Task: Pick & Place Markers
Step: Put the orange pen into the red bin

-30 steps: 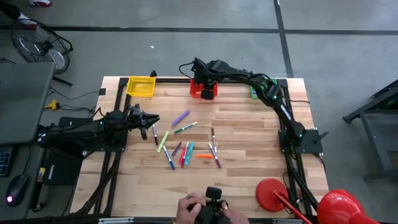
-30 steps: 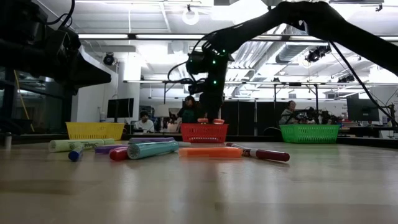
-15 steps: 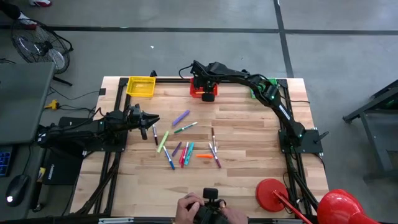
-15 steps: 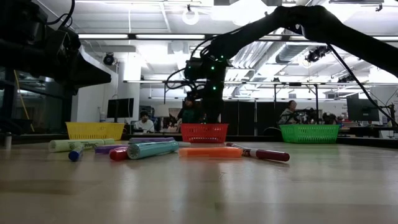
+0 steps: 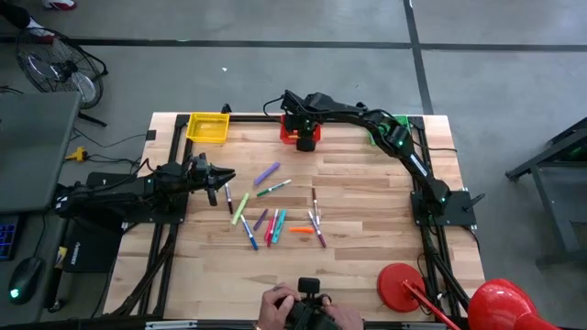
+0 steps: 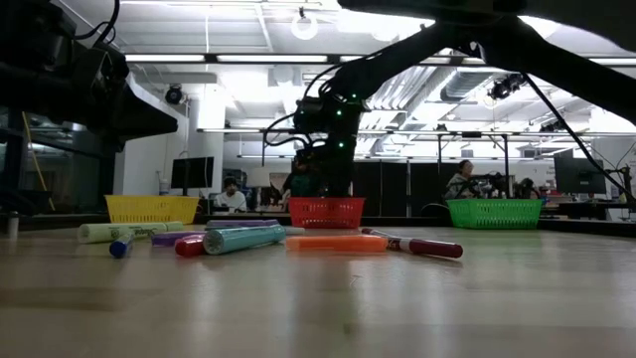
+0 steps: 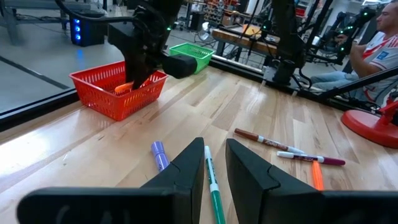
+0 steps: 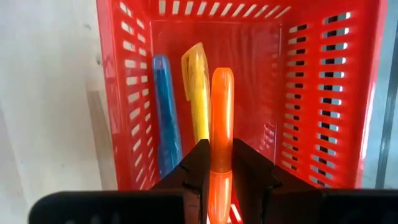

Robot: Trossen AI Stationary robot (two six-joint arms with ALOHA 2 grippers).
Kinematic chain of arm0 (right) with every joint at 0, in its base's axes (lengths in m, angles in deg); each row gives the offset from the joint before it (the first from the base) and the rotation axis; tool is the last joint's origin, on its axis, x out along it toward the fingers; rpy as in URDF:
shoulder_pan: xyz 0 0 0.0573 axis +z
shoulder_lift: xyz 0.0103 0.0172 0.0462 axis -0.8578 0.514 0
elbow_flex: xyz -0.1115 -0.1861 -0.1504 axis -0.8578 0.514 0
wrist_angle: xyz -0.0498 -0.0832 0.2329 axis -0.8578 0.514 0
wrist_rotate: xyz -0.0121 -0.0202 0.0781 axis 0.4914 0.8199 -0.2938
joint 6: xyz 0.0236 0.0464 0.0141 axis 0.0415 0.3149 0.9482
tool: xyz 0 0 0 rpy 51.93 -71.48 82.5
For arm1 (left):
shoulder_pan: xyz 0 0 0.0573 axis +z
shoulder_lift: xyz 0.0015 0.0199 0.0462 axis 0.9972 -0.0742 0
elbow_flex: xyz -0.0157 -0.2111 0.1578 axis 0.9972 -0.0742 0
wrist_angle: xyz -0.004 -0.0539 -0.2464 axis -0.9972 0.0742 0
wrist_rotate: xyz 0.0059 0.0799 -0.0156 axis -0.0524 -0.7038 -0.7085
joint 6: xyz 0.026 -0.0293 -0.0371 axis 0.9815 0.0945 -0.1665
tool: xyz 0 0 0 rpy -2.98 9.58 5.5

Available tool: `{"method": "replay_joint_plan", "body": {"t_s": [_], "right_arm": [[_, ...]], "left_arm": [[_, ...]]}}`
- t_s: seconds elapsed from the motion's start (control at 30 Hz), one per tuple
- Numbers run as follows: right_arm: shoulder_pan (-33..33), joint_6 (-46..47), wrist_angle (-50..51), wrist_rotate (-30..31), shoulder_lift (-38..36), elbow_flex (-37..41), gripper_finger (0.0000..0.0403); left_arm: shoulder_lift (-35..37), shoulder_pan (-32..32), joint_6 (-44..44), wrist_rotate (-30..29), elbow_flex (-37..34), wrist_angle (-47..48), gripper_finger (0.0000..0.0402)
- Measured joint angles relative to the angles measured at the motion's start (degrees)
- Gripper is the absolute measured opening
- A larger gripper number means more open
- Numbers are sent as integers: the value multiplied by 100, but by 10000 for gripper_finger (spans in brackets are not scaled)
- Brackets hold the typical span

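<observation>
Hovering over the red basket (image 5: 300, 134) at the far edge of the table (image 5: 367, 211), the right gripper (image 8: 221, 177) is pointing down into it w/ an orange marker (image 8: 221, 124) sitting between its fingers; fingers are close on both sides of the marker, but whether they are clamping it or just letting go, cannot tell. In the right wrist view the orange marker is lying lengthwise inside the basket's walls, alongside a yellow marker (image 8: 196, 93) and a blue marker (image 8: 165, 106) already resting on the basket floor. In the low view the right arm (image 6: 397, 50) is reaching in from above and its wrist is hanging right above the red basket (image 6: 326, 212).

Left gripper (image 7: 214, 168) is waiting low over the table's left side, fingers nearly together w/ only a narrow gap, holding nothing. A green marker (image 7: 213, 186) and a purple marker (image 7: 159, 154) are lying on the wood just ahead of it.

Remaining markers (image 5: 275, 215) are lying scattered mid-table, well apart from all baskets. Yellow basket (image 5: 208, 127) is sitting at the far-left corner, green basket (image 6: 494, 213) at the far right. Red stand (image 5: 401, 284) is sitting at the near-right edge. A person's hands (image 5: 280, 307) are showing at the near edge, by a dark device.
</observation>
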Motion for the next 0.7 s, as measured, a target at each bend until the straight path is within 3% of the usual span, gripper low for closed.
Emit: {"method": "replay_joint_plan", "body": {"t_s": [0.7], "right_arm": [[-7, 152, -17, -43, 0, 0, 57]], "left_arm": [[0, 0, 2, 0, 2, 0, 64]]}}
